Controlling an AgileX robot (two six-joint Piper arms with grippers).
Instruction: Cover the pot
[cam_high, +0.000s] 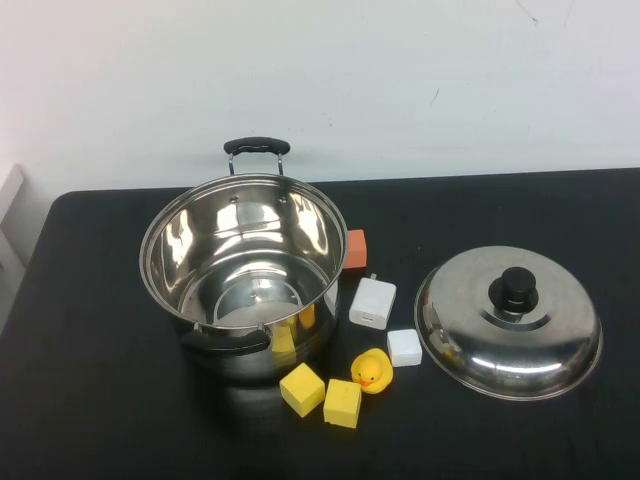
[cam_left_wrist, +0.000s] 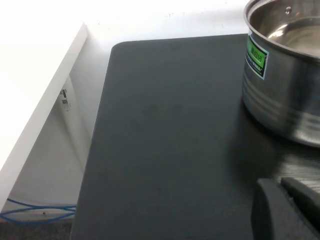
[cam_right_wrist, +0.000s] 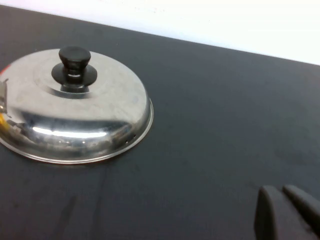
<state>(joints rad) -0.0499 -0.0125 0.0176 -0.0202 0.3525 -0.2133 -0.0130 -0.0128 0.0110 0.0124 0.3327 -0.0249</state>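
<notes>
Covering the pot, which stands open left of centre in the high view, means you fetch the domed lid lying knob-up at the right, well apart from it. Judging by position, your right gripper is the natural choice; it shows only at the lower right corner of its wrist view, near the lid, and its jaws are closed. The same goes for the left gripper, raised in front of the pot. Grip the black knob squarely; polished steel would likely slip. Lower the lid level so its rim seats between the black loop handles. Keep clear of the white charger, rubber duck and yellow blocks between them
</notes>
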